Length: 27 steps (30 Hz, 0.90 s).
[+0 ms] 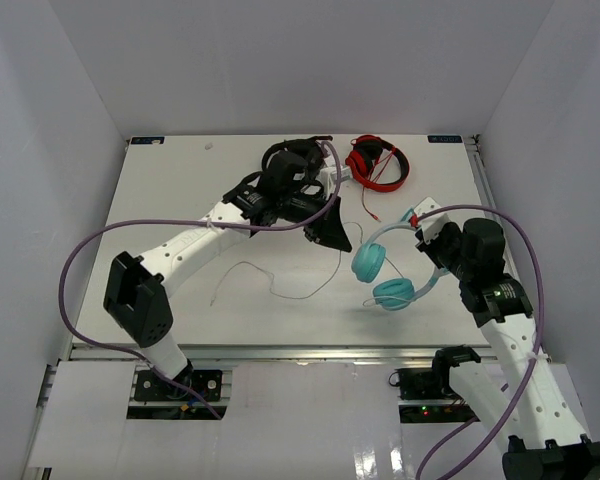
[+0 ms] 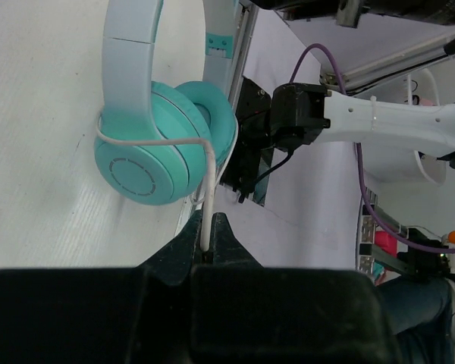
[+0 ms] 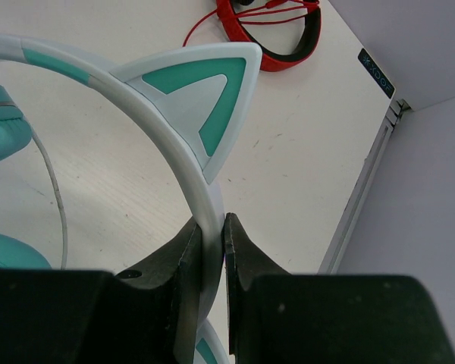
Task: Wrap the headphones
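Observation:
The turquoise headphones [image 1: 370,264] with a white headband hang just above the table at centre right, ear cups down. My right gripper [image 1: 427,233] is shut on the headband [image 3: 201,201], just below a cat-ear point [image 3: 205,98]. My left gripper [image 1: 332,238] is to the left of the ear cups and shut on the thin white cable [image 2: 209,182]. In the left wrist view the cable loops once around the teal ear cups [image 2: 163,144] and runs into the pinched jaws [image 2: 207,244]. The rest of the cable [image 1: 280,292] trails left across the table.
Red headphones [image 1: 378,163] with a red cord lie at the back right of the white table [image 1: 180,200], also seen in the right wrist view [image 3: 277,34]. A black object sits under my left arm at the back. White walls enclose the table. The right arm [image 2: 364,121] shows beyond the ear cups.

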Motion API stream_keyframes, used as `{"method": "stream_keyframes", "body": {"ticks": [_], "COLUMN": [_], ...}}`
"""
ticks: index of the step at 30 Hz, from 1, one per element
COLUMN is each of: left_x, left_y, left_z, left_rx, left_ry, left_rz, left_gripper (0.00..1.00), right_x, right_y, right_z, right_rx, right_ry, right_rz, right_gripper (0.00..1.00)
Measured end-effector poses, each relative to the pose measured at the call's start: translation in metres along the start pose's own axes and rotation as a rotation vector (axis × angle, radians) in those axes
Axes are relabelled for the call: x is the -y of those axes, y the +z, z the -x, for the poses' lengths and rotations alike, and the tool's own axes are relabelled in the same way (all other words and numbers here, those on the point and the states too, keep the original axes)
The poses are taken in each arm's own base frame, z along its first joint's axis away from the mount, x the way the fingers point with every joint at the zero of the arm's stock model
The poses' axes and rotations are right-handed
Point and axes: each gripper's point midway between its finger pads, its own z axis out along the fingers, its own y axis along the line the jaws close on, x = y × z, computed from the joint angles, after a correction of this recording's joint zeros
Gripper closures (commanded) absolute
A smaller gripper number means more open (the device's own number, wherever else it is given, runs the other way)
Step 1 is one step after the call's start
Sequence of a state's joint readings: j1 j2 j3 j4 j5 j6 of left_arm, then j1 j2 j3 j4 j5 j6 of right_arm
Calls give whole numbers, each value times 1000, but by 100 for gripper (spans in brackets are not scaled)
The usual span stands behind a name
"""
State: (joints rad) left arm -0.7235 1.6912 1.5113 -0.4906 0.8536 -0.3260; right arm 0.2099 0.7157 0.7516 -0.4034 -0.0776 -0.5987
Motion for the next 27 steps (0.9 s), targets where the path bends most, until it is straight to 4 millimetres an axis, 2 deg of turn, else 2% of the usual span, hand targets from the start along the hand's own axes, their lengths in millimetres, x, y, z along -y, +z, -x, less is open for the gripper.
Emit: {"method": "stream_keyframes", "body": {"ticks": [3, 6, 9, 15, 21, 27], "left_x": [-10, -12, -2, 18, 17, 11], "left_y": [10, 17, 23, 39, 51, 60], "left_z": [-2, 0, 2, 0, 7, 19], "left_rx": [-22, -25, -22, -20, 34, 117], "left_ry": [-82, -133, -160, -192, -199, -194], "left_rz": [8, 6, -11, -21, 50, 113], "left_gripper": [96, 91, 87, 74, 57, 53], "right_x": [-1, 2, 8, 13, 14, 4], "right_y": [9, 18, 30, 47, 62, 76], "right_z": [0, -7, -17, -25, -5, 23], "right_rx": [-7, -41, -88, -133, -109, -59], "right_ry": [66, 170, 292, 444, 579, 709], "right_rz": [-24, -75, -144, -237, -238, -156], "right_gripper": [92, 92, 92, 92, 92, 92]}}
